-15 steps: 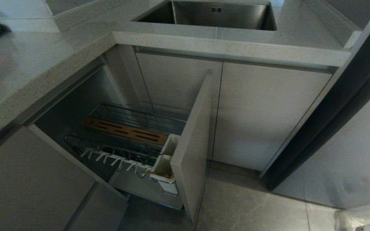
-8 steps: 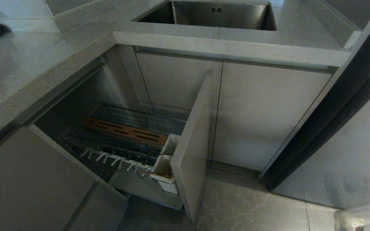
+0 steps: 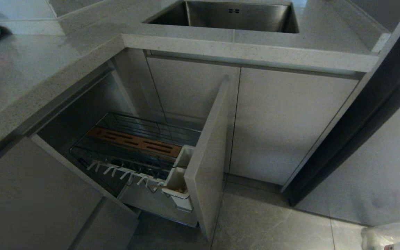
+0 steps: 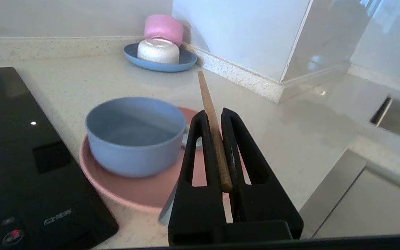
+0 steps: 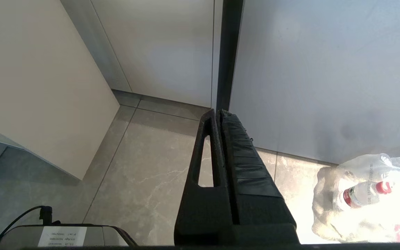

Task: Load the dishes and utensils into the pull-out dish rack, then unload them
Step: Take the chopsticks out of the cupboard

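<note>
Blue-grey bowl (image 4: 135,133), salmon-pink plate (image 4: 141,189)

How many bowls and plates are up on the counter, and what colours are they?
Blue-grey bowl: 1
Small pink bowl: 1
Small cream bowl: 1
Pink plate: 1
Blue plate: 1
Total: 5

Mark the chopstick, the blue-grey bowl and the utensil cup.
chopstick (image 4: 211,114): left wrist view, shaft above the fingers.
blue-grey bowl (image 4: 135,154): left wrist view, outer wall.
utensil cup (image 3: 176,180): head view, white side wall.
</note>
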You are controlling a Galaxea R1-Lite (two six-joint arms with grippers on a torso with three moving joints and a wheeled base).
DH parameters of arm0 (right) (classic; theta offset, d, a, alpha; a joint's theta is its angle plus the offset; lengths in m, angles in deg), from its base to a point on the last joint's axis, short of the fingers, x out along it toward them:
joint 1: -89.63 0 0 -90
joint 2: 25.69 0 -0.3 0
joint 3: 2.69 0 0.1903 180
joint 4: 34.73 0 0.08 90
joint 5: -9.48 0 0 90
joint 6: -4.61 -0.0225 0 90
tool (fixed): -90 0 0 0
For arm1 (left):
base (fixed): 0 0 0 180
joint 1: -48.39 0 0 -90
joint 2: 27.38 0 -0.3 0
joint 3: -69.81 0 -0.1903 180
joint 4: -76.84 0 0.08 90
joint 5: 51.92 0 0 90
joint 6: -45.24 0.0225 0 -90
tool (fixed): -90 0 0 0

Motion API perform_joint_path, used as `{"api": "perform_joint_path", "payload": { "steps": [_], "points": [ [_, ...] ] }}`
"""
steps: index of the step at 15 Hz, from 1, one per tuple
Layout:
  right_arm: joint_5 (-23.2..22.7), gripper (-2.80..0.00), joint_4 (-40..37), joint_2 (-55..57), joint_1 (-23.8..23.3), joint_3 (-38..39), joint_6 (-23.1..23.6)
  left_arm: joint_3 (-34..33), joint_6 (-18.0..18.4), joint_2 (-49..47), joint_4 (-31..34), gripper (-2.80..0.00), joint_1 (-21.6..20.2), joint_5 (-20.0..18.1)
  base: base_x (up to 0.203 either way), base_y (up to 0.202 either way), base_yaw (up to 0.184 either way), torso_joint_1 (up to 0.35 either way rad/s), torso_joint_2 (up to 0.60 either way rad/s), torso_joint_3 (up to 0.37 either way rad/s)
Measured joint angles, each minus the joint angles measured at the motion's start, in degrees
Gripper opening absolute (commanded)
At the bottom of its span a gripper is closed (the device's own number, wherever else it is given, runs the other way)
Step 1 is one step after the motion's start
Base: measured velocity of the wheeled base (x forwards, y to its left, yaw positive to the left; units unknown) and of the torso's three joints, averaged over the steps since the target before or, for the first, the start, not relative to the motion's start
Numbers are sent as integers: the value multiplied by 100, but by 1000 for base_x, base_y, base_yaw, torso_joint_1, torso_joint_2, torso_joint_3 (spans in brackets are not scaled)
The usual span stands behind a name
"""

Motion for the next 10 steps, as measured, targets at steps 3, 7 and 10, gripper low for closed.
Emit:
{"api": "perform_joint_path", "payload": {
  "steps": [3, 7, 10],
  "points": [
    [1, -280, 0, 0, 0, 0, 0, -232, -63, -34, -204, -280, -237, -173, 0, 0, 0, 0, 0, 0],
    [0, -280, 0, 0, 0, 0, 0, -312, -243, -245, -202, -280, -427, -496, 0, 0, 0, 0, 0, 0],
    [1, -280, 0, 0, 0, 0, 0, -297, -355, -437, -208, -280, -505, -525, 0, 0, 0, 0, 0, 0]
  ]
}}
